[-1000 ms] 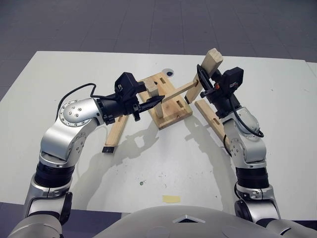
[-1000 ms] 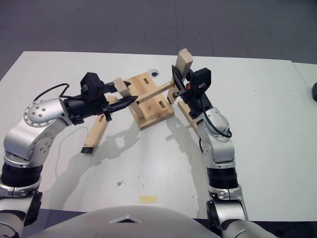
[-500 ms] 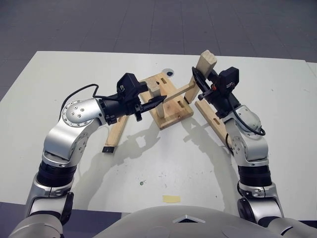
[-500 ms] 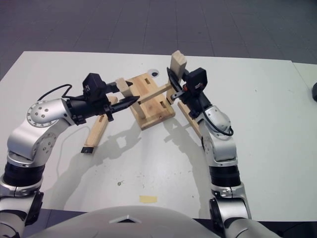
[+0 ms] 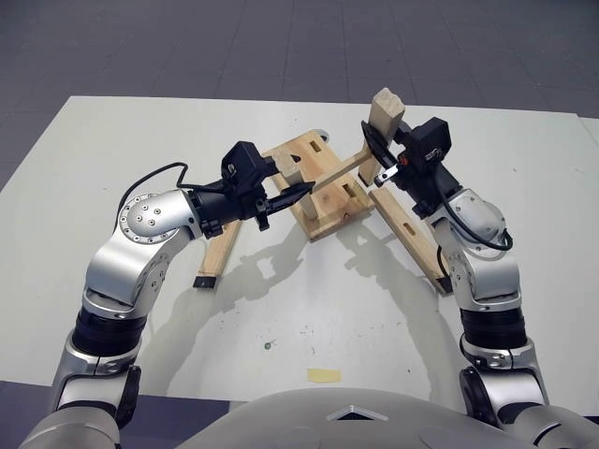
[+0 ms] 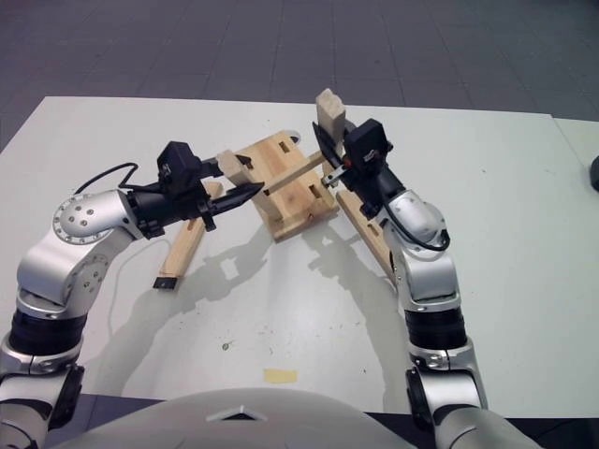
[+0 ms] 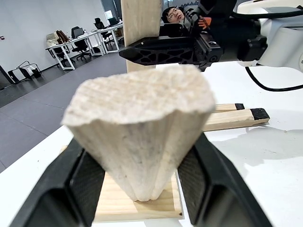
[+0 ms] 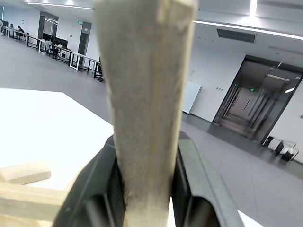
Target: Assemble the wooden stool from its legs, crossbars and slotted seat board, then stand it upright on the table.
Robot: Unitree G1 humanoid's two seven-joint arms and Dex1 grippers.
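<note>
Two legs (image 5: 284, 168) (image 5: 383, 108) between fingers (image 7: 87, 184)

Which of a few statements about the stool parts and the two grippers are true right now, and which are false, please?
1. The left gripper is shut on the left-held leg. True.
2. The right gripper is open and empty. False: its jaws clamp the right-held leg.
3. A crossbar runs between the two held legs. True.
4. The stool stands finished and upright on the table. False: a loose leg and a slotted leg lie flat on the table, one on either side of the seat board.
</note>
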